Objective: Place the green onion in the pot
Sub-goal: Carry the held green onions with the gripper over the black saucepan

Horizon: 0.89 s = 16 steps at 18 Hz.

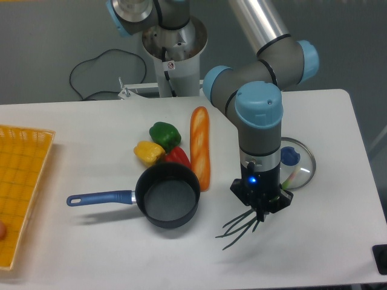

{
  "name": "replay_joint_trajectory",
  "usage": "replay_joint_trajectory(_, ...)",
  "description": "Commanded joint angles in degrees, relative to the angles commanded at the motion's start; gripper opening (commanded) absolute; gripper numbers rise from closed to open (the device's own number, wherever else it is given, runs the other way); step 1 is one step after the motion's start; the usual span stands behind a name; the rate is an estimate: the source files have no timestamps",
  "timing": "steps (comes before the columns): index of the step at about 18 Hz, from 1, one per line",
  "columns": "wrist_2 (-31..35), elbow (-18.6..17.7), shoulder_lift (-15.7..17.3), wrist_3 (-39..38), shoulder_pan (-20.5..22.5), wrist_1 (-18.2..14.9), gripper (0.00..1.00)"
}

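We log the hand [261,211] well above the desk [91,241], right of the pot [168,194]. The green onion [240,226] is held up in it: dark leaves splay out toward the lower left, and a pale end shows behind the wrist by the glass lid [299,163]. The fingers are closed on the stalk.

Handling, our judgement: light, slender and limp. The leaves will droop and trail as it is carried, and could catch the pot rim. The place to grip is the firmer stalk near the middle, not the stringy leaves. The pot sits empty, handle pointing left, just beside the baguette [200,145] and the peppers [162,145].
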Motion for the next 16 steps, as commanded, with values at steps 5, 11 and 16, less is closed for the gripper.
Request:
replay_joint_trajectory(5,0.0,0.0,1.14,-0.26,-0.18,0.0,0.04)
replay_joint_trajectory(11,0.0,-1.32,3.43,-5.26,-2.81,0.0,0.04)
replay_joint_trajectory(16,0.0,-1.41,4.48,-11.06,-5.45,0.0,0.04)
